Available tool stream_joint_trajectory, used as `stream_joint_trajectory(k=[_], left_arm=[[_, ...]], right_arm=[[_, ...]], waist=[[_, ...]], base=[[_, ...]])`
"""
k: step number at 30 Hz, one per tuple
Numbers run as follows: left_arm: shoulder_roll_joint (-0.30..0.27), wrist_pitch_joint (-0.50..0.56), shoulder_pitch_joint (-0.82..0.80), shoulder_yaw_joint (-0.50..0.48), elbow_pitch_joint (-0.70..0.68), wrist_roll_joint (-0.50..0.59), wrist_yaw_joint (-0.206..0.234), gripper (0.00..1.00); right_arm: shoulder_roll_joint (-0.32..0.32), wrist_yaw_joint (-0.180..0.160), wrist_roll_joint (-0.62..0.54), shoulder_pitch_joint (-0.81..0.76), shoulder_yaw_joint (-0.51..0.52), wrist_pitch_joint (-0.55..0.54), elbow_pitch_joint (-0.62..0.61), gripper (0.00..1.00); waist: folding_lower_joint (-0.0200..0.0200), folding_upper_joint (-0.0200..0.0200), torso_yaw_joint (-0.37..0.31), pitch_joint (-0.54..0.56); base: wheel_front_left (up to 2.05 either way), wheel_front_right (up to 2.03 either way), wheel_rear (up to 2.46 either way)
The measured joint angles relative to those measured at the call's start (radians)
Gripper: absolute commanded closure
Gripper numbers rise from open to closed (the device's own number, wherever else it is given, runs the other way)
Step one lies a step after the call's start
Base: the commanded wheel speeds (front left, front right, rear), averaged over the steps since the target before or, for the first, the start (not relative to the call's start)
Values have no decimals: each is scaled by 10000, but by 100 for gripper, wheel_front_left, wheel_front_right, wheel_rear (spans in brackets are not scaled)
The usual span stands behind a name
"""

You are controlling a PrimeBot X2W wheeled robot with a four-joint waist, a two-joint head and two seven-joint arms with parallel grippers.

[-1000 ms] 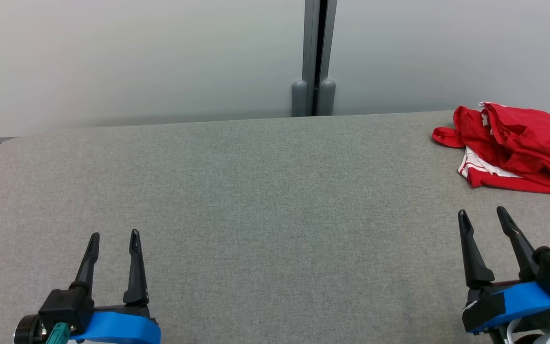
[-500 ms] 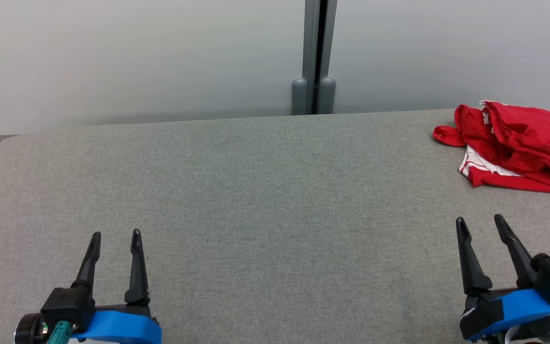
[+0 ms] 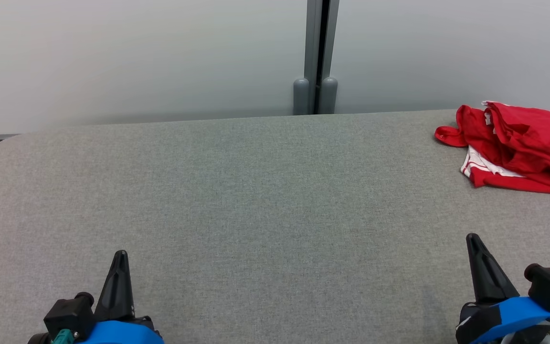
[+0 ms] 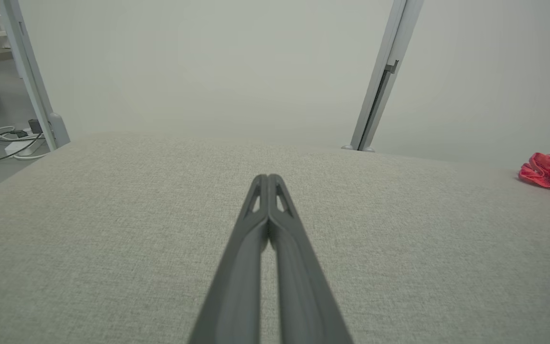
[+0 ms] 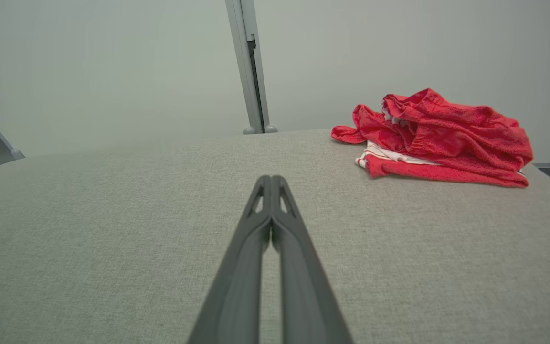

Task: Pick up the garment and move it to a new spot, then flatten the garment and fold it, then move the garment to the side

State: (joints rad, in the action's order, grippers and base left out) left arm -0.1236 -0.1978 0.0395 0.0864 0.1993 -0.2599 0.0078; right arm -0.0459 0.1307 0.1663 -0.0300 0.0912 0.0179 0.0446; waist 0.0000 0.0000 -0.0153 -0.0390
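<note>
Garment (image 3: 518, 148), red with white stripes, lies crumpled at the far right of the grey table (image 3: 256, 191), well ahead of the right gripper (image 3: 474, 241) and far across from the left gripper (image 3: 121, 258). Both pairs of fingers are pressed together, holding nothing. The heap runs left to right along the table's far edge, with a loose flap pointing left.

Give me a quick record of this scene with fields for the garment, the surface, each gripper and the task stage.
garment: crumpled red fabric garment with white stripes, heaped at the table's far right
surface: grey fabric-covered table
left gripper: jaws closed, empty
right gripper: jaws closed, empty, away from the garment
stage: garment moved to the side, task finished
</note>
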Motion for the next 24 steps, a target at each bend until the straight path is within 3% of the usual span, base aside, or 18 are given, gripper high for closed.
stream_joint_trajectory(k=[24], left_arm=[[209,924,-265,-558,144,-4065,-422,100]], right_arm=[[0,-2,4339,251,54,-359,581,100]], waist=[[1,0,31,70]], base=[[0,0,0]])
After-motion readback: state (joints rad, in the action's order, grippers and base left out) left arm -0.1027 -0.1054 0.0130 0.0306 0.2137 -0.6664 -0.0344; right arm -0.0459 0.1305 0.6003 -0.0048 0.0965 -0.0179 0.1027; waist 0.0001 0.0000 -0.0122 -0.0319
